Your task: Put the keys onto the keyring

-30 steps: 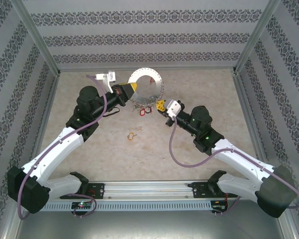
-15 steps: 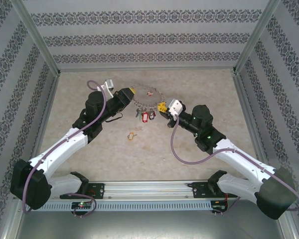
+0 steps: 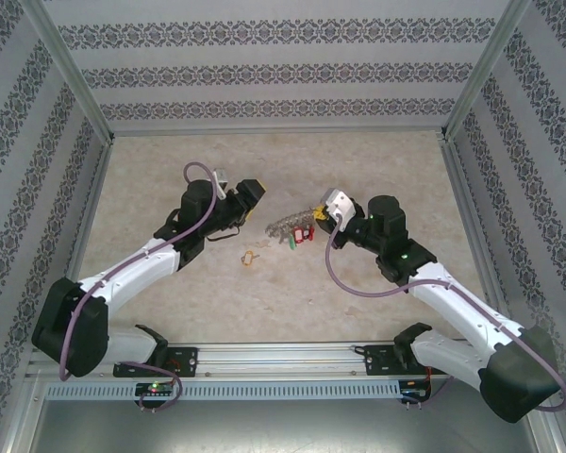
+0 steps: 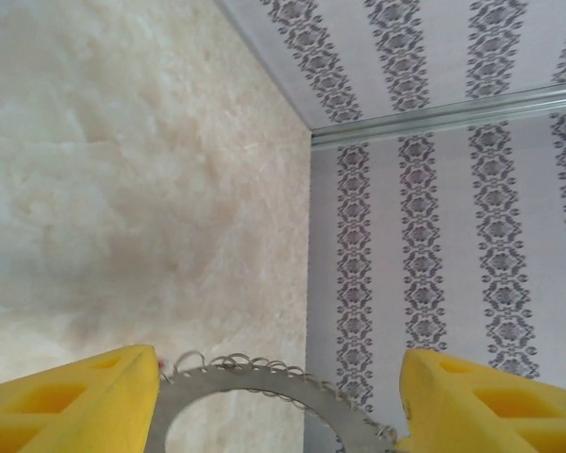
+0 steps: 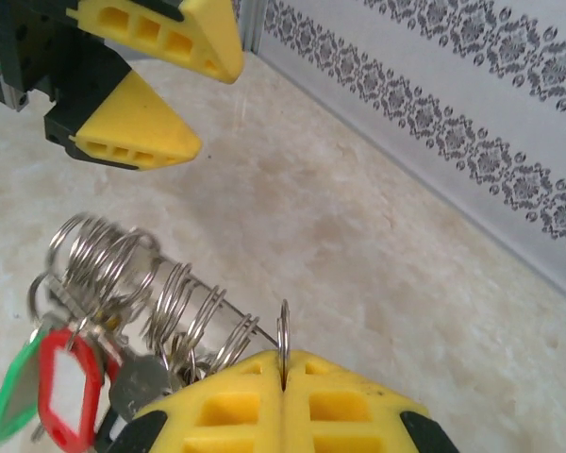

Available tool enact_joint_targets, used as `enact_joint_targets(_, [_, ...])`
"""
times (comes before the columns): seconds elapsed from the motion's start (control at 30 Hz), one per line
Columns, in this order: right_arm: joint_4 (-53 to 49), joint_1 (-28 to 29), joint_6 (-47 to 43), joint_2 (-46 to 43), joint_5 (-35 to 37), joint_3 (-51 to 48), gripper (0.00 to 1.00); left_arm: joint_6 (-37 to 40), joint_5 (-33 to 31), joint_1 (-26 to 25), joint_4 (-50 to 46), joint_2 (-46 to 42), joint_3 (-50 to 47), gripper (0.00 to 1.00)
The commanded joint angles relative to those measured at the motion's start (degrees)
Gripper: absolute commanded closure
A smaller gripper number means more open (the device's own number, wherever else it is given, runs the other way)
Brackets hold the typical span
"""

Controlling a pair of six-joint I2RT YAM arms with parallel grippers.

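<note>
Left tool (image 3: 250, 198) has let go and backed off to 10 o'clock of the keyring (image 3: 288, 226), jaws spread. The right tool (image 3: 313, 212), at the keyring's 2 o'clock, is pressed together on its rim and now carries it alone. The keyring has come down from 12 o'clock on the desk (image 3: 377, 160) to near centre, and the tan key (image 3: 250, 256) lies loose at its 8 o'clock, so the freed tool can probably fetch it.

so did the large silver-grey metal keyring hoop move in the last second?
Yes: the keyring hoop came away from the back wall, nearer the small tan key.
</note>
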Motion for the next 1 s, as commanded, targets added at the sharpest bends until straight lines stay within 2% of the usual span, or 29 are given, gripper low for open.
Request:
enact_joint_targets(0.0, [-2.67, -0.87, -4.55, -0.41, -0.77, 1.83, 1.0, 1.43, 0.49, -0.79, 0.1, -0.31, -1.82, 0.31])
enact_joint_targets(0.13, [-8.39, 0.58, -12.52, -0.18, 6.48, 3.03, 1.0, 6.87, -3.61, -0.79, -6.68, -3.32, -1.04, 0.3])
enact_joint_targets(0.27, [-11.27, 7.21, -24.75, 0.72, 19.66, 1.99, 1.0, 12.9, -7.59, -0.84, -10.21, -6.68, -0.27, 0.3])
enact_joint_targets(0.37, [-10.32, 9.18, -28.05, 0.14, 20.07, -0.23, 1.0, 19.69, -7.73, -0.83, -8.1, -8.28, -0.16, 0.31])
enact_joint_targets(0.47, [-11.9, 7.97, -24.48, -0.54, 12.33, 0.5, 1.0, 29.84, -3.5, -0.98, -3.32, -9.1, -0.67, 0.32])
enact_joint_targets(0.57, [-14.23, 3.49, -17.68, 0.5, -4.34, 2.53, 1.0, 41.94, 3.61, -1.06, -0.63, -9.74, -0.75, 0.33])
enact_joint_targets(0.67, [-10.8, -1.12, -10.0, 3.66, -22.47, 2.7, 1.0, 52.22, 11.74, -1.15, 1.51, -10.37, -1.58, 0.36])
enact_joint_targets(0.73, [-9.35, -2.7, -7.11, 6.77, -31.26, 3.47, 1.0, 57.05, 15.39, -1.16, 2.43, -10.98, -2.45, 0.39])
enact_joint_targets(0.83, [-7.06, -2.98, -4.32, 10.63, -37.41, 4.85, 1.0, 61.42, 19.19, -1.16, 1.9, -11.8, -3.08, 0.41])
enact_joint_targets(0.97, [-6.48, -2.8, -4.22, 13.09, -40.58, 7.05, 1.0, 67.33, 25.77, -1.33, -2.12, -11.81, -2.5, 0.46])
